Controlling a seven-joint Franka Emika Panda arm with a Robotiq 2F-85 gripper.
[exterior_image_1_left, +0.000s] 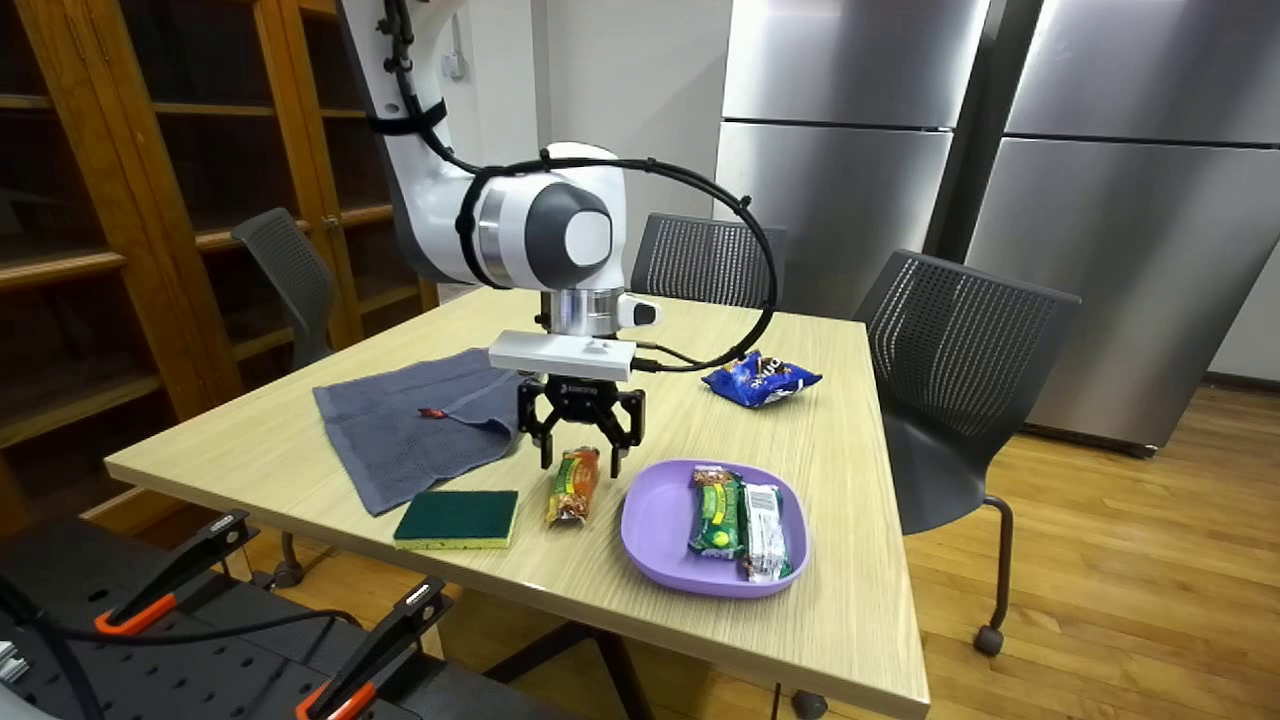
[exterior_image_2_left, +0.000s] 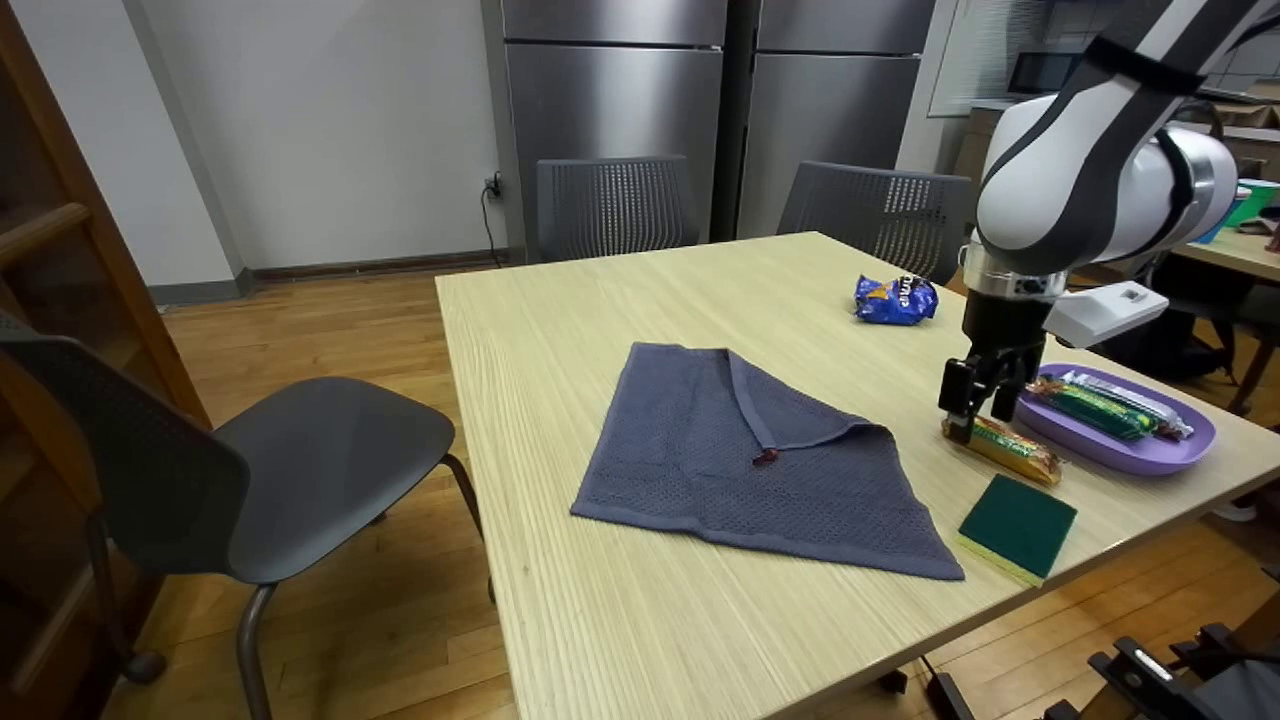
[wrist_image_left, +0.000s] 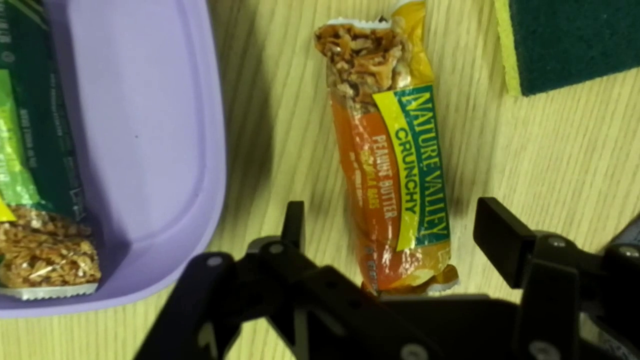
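The tool (exterior_image_1_left: 581, 460) straddles the Nature Valley peanut butter granola bar (wrist_image_left: 390, 175) near one end, jaws apart; gripping off-centre could tilt it.

There are three granola bars in all, one orange-wrapped bar (wrist_image_left: 395, 165) and two green-and-silver-wrapped bars (exterior_image_1_left: 717, 515), plus one rounded purple plastic plate (exterior_image_1_left: 658, 505), one rectangular green-and-yellow sponge (exterior_image_1_left: 460, 515), one blue-grey cloth towel (exterior_image_2_left: 720, 490) and one crumpled blue packet (exterior_image_2_left: 895, 300). One pale wood-grain table (exterior_image_2_left: 740, 300), three grey mesh-backed chairs (exterior_image_1_left: 965, 345), two stainless-steel refrigerators (exterior_image_1_left: 850, 200), one white robot arm (exterior_image_1_left: 430, 220) and one black two-fingered gripper (exterior_image_1_left: 581, 464) complete the count
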